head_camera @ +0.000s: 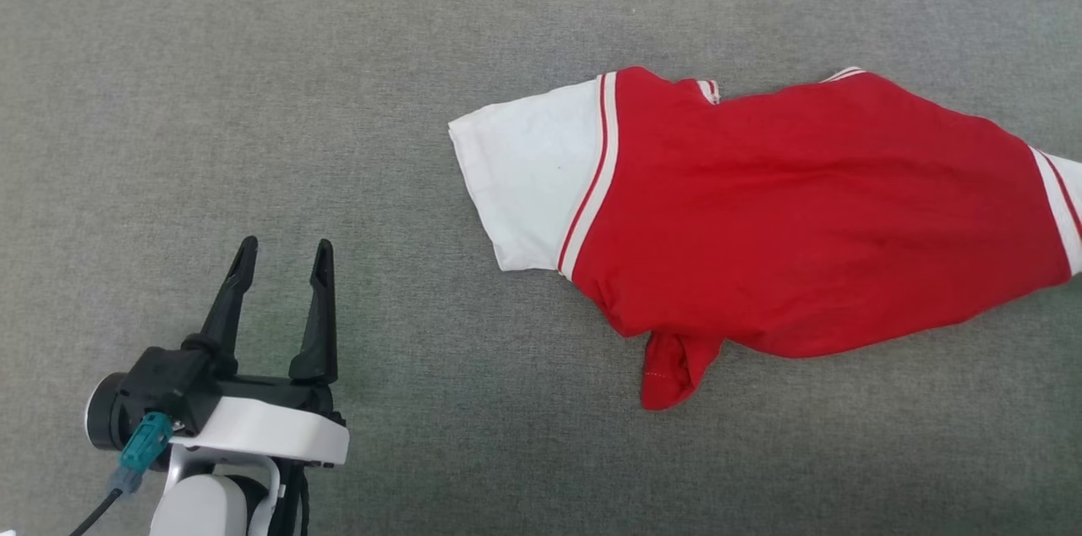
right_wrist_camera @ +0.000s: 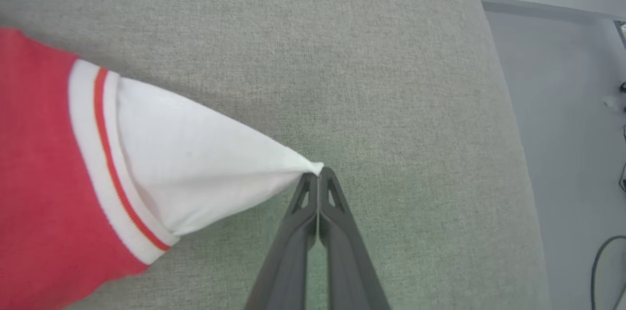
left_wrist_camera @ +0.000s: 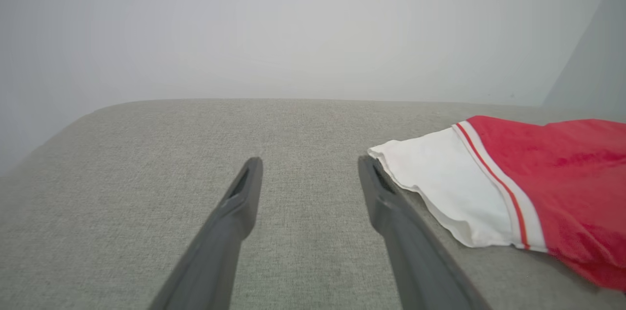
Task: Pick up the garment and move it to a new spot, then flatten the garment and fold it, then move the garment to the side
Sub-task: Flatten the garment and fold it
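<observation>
The garment (head_camera: pixel 803 215), a red T-shirt with white sleeves and red-and-white stripe trim, lies rumpled on the right half of the grey upholstered surface (head_camera: pixel 254 96). Its left-hand sleeve (head_camera: pixel 532 172) is spread flat toward the middle, and a small red fold pokes out at the near edge. The right-hand sleeve (head_camera: pixel 1067 206) runs off the right side of the head view.

From its own wrist camera you see your right tool (right_wrist_camera: pixel 319 175) with both fingers pressed together on the very tip of that white sleeve, the cloth drawn to a point between them.

Your left tool (head_camera: pixel 285 253) sits at the near left, well apart from the shirt. Its two dark fingers stand spread and hold nothing, pointing toward the far edge of the surface.
</observation>
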`<state>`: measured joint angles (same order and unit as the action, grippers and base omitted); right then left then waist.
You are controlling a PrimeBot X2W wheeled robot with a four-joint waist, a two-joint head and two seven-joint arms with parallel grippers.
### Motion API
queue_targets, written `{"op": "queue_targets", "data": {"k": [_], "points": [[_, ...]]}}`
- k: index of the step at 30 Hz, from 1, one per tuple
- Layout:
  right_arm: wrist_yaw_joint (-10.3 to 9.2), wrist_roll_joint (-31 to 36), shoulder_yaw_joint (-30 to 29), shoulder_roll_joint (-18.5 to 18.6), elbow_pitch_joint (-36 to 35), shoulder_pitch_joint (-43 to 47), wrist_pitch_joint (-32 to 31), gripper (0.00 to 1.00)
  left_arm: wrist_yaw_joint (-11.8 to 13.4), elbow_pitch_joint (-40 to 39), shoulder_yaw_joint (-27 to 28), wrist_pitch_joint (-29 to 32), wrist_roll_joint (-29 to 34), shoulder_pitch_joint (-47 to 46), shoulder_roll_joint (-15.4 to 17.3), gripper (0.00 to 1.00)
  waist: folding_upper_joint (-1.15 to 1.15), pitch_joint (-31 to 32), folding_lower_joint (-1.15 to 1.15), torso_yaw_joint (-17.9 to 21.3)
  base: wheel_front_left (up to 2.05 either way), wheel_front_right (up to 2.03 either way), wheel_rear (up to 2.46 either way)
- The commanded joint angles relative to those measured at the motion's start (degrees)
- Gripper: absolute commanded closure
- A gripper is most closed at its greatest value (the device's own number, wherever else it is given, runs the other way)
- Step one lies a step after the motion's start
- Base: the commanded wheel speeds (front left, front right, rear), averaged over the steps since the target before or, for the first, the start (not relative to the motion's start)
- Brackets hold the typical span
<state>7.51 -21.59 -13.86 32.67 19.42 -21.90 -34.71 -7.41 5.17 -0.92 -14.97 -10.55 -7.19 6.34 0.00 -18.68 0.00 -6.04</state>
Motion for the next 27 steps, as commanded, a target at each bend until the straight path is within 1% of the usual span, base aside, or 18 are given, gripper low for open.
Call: {"op": "queue_targets", "data": {"k": [1,5,9,12,15,16,17,20,22,25,27], "points": [[-0.04,0.9,-0.4,-1.2,0.7,0.5,0.7,1.0,-0.1,0.1,0.2,-0.3,-0.3,-0.2,0.3,0.0,0.0,0.0,0.0,0.2,0.0,0.0,0.0],[-0.04,2.3,-0.6,-4.0,3.1,1.6,1.8,1.0,-0.1,0.7,-0.2,-0.3,-0.6,-0.5,0.5,0.0,0.0,0.3,0.0,0.4,0.0,0.0,0.0],[-0.04,2.2,1.0,-6.6,5.0,2.7,2.3,1.0,-0.1,1.0,0.2,-0.3,-0.9,-0.6,1.3,0.0,0.0,0.6,0.0,1.2,0.0,0.0,0.0],[-0.02,1.8,2.7,-7.2,5.9,3.6,2.5,1.0,-0.1,1.1,0.7,-0.3,-1.0,-0.2,2.0,0.0,0.0,0.9,0.0,2.1,0.0,0.0,0.0],[-0.02,1.1,3.2,-8.1,5.7,3.8,4.8,0.99,0.0,1.0,0.4,-0.3,-1.9,0.0,2.6,0.0,0.0,1.4,0.0,3.3,0.0,0.0,0.0],[-0.02,0.9,3.0,-8.2,5.3,3.6,6.1,0.6,0.0,0.8,0.1,-0.3,-2.0,-0.2,3.2,0.0,0.0,1.6,0.0,3.7,0.0,0.0,0.0],[-0.02,0.6,2.6,-8.5,4.9,3.5,7.5,0.0,0.0,0.8,-0.7,-0.3,-2.4,-0.6,3.9,0.0,0.0,1.8,0.0,4.1,0.0,0.0,0.0],[-0.04,-0.3,1.3,-9.1,2.9,3.9,12.4,0.0,0.0,0.3,-3.7,-0.3,-3.6,-3.4,7.7,0.0,0.0,2.4,0.0,4.8,0.0,0.0,0.0],[-0.03,-0.2,-0.2,-9.5,1.0,4.6,16.3,0.0,0.0,0.7,-6.3,-0.3,-5.7,-5.6,10.6,0.0,0.0,2.6,0.0,5.4,0.0,0.0,0.0],[-0.03,0.4,-2.5,-11.6,-2.0,5.4,21.2,0.0,0.0,3.7,-13.4,0.7,-11.1,-10.0,16.8,0.0,0.0,3.1,0.0,6.8,0.0,0.0,0.0],[-0.03,1.1,-3.4,-12.9,-4.0,6.1,23.1,0.0,0.0,5.0,-18.7,5.0,-17.5,-13.5,20.4,0.0,0.0,3.3,0.0,8.0,0.0,0.0,0.0]]}}
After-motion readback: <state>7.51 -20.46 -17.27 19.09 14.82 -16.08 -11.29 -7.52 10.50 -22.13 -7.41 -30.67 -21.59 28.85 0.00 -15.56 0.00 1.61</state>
